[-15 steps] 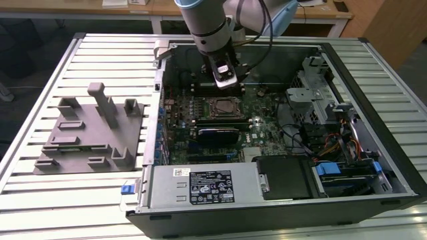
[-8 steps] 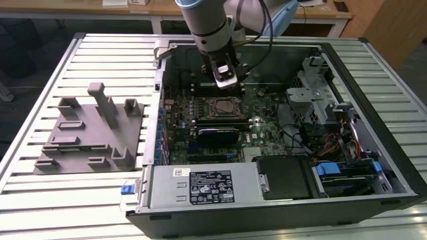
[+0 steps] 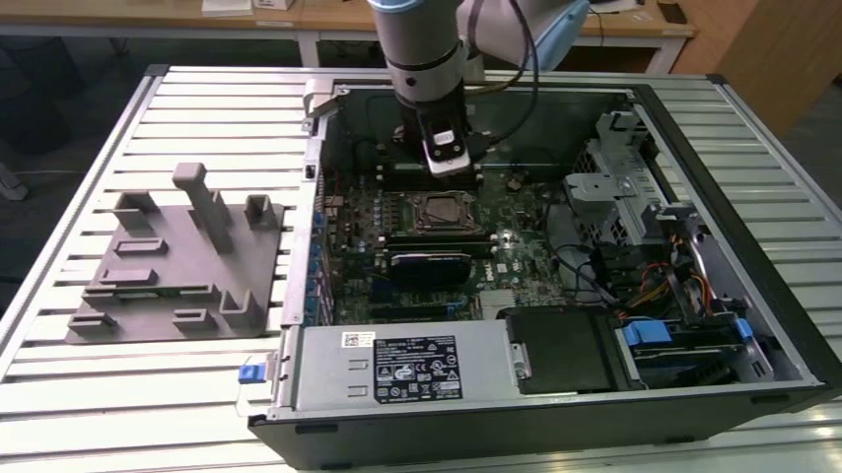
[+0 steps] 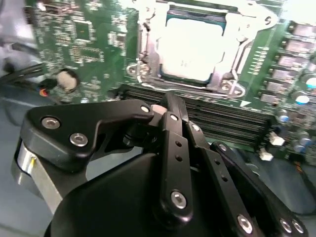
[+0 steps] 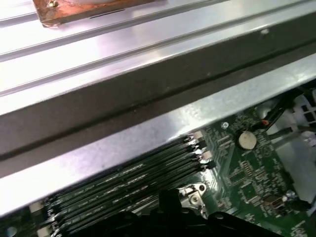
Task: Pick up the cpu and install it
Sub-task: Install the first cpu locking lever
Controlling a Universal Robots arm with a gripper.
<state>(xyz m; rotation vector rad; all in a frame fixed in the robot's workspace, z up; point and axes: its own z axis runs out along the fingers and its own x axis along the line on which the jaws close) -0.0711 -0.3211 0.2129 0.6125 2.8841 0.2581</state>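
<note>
- Bench (image 3: 736,128): a slatted metal surface carries the whole set-up. It extends on all sides of the hand's position.
- Computer case (image 3: 553,434): lies open on the bench with its interior facing up. The arm (image 3: 424,49) reaches down into it from above.
- Grey fixture (image 3: 177,261): a plastic block plate with upright posts. It sits on the bench outside the case, well apart from the hand, toward the exterior view's left.
- Power supply (image 3: 401,367): a silver box with a label at the near edge of the case, well away from the hand.
- Motherboard (image 3: 526,266): the green board covers the case floor directly beneath the hand. In the first wrist view the case wall (image 5: 148,94) runs just beyond it.
- Memory slots (image 4: 232,123): long black rails lying between the hand and the socket in the second wrist view; they also show in the first wrist view (image 5: 123,190).
- Hand (image 4: 168,106): black linkage fingers (image 4: 173,148) are drawn together at the tips with nothing between them. It hovers above the board, clear of all parts.
- Socket frame (image 4: 148,59): a metal frame surrounding the chip, just beyond the fingertips past the memory slots.
- The cpu (image 4: 192,47): its silvery-white top lies flat inside the socket frame, seated on the board. It is near the hand but not touched by it. In the exterior view it sits just below the hand (image 3: 445,209).
- Coin cell (image 5: 247,140): a round battery on the board, off to one side of the hand.
</note>
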